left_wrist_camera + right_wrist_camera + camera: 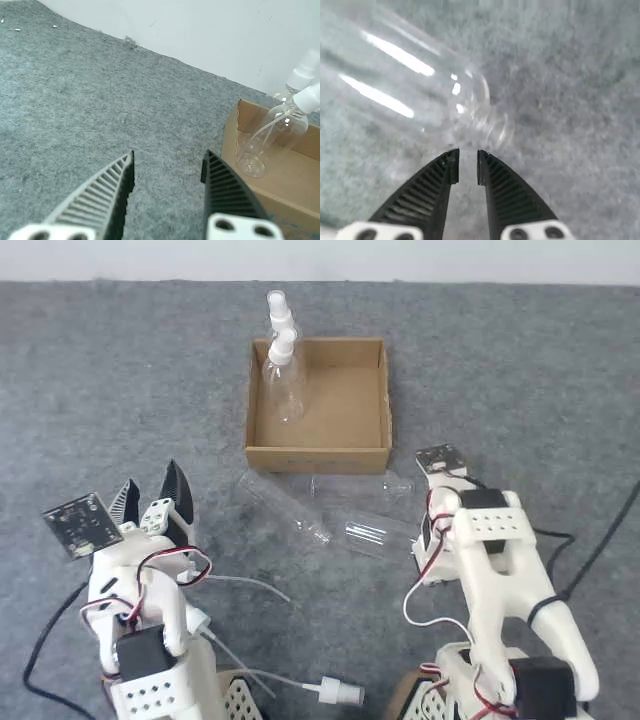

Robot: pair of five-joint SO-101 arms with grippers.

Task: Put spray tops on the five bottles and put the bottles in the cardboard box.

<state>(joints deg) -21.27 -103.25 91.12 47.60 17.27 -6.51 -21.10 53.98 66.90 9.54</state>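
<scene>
Left pincer (167, 165) released wide over desk (75, 100). Right pincer (468, 157) barely parted, empty, tips at lying clear bottle (420, 85). Capped bottle (283, 380) inside cardboard box (318, 455).

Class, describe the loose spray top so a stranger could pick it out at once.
Find the cardboard box in the middle, then come towards the near edge, past the three clear bottles lying in front of it. There lies a white spray top on its own; unlike the two at the box, it sits on no bottle.
</scene>
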